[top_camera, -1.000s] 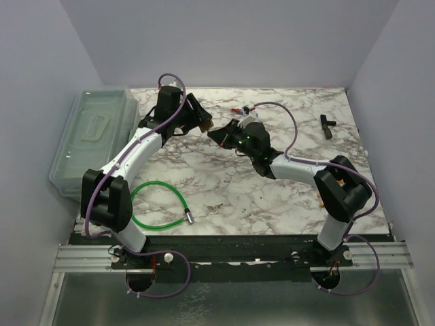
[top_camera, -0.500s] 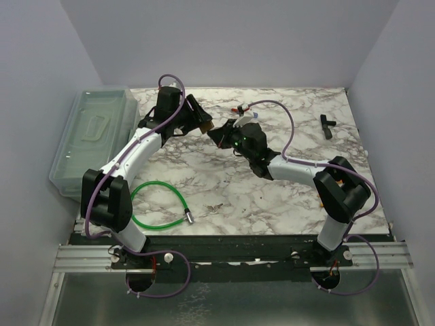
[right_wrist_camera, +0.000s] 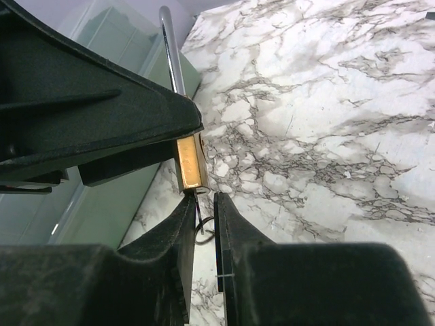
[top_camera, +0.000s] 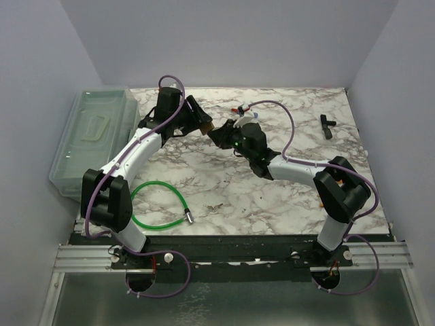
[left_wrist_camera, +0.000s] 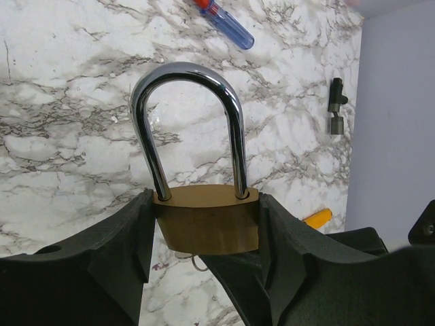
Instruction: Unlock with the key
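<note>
Top external view: the left arm (top_camera: pixel 136 153) and right arm (top_camera: pixel 299 170) meet nose to nose over the marble table (top_camera: pixel 224 190). The left gripper (left_wrist_camera: pixel 204 231) clamps the brass padlock (left_wrist_camera: pixel 207 221) by its body, shackle (left_wrist_camera: pixel 187 122) upright and seated, not yet sprung. Beneath it, the right gripper (right_wrist_camera: pixel 204 217) has its fingers parted by a narrow slit. The key (right_wrist_camera: pixel 198 204) sits at the lock's underside between those tips, its small ring (right_wrist_camera: pixel 204 227) hanging below; whether the fingers grip it cannot be told. The risk: with that pinch loose, the key could slip out of the keyway and drop, or cock sideways and jam before it turns.
</note>
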